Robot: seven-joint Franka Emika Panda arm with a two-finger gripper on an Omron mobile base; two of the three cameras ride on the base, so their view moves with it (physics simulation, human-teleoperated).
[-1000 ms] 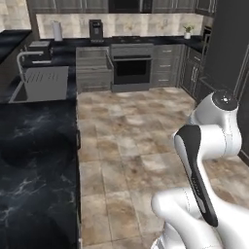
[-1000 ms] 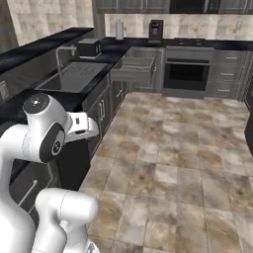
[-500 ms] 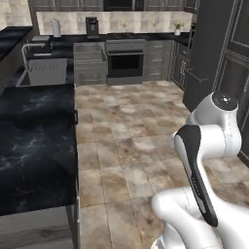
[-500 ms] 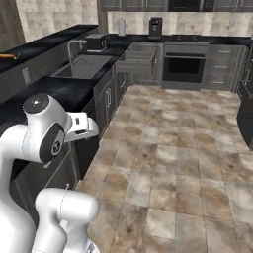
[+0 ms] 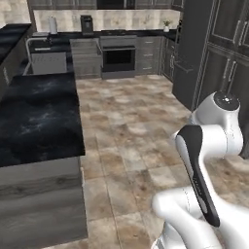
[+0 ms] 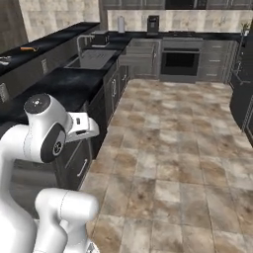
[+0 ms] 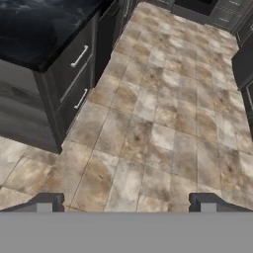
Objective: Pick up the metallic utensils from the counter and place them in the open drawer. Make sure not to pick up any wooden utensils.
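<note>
The gripper hangs empty over the tiled floor, its jaws spread as wide as they go, with nothing between the two dark tips. The task's things sit far off: in the right base view an orange utensil lies on the far-left bench, and a pale sliver at the picture's left edge may be the silver one, though it is too small to be sure. The wooden utensil cannot be made out; the open drawer is under the far counter, just left of the oven. The likely trouble is reach and identity: the base stands well apart from that bench, so a reach from here would likely fall short, and at this range a tan handle could be mistaken for a metal one. The hand view shows closed drawer fronts with pale handles on the near black bench; the left base view shows that bench top bare, and the arm folded at the lower right.
</note>
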